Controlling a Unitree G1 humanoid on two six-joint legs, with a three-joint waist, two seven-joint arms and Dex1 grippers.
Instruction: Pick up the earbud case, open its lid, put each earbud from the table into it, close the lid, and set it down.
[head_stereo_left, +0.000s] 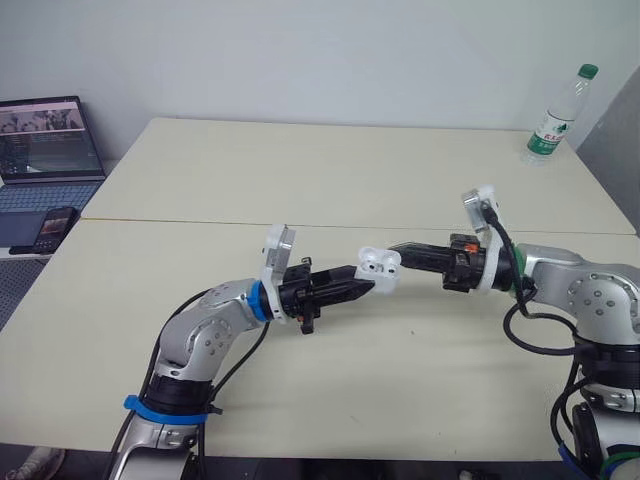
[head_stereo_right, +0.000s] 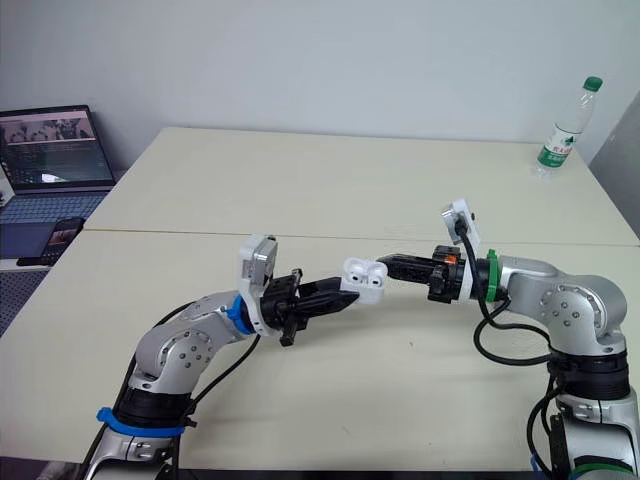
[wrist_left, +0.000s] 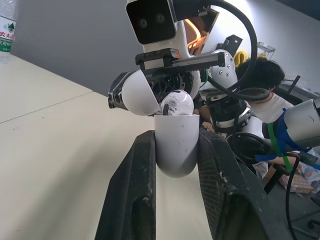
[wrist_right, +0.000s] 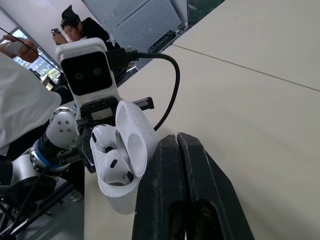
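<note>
A big pale tabletop (head_stereo_left: 350, 170) stands by a grey wall. A laptop (head_stereo_left: 50, 145) sits off to the left and a water bottle (head_stereo_left: 555, 115) is at the far right corner. Above the middle of the tabletop, the left gripper (head_stereo_left: 362, 282) holds the white earbud case (head_stereo_left: 383, 272) up in the air. Its jaws are open just as wide as the case and squeeze it on both sides. The lid (wrist_right: 131, 135) stands open, and two earbuds (wrist_right: 107, 137) sit inside. So I think the job now is to shut the lid. The right gripper (head_stereo_left: 398, 249) is right beside the case, with its jaws pressed together and nothing in them. I cannot tell if it touches the lid. To do it well, the right gripper should push the lid from behind, slowly, until it folds down onto the case. The left gripper must hold tight so the case does not slip or turn.
</note>
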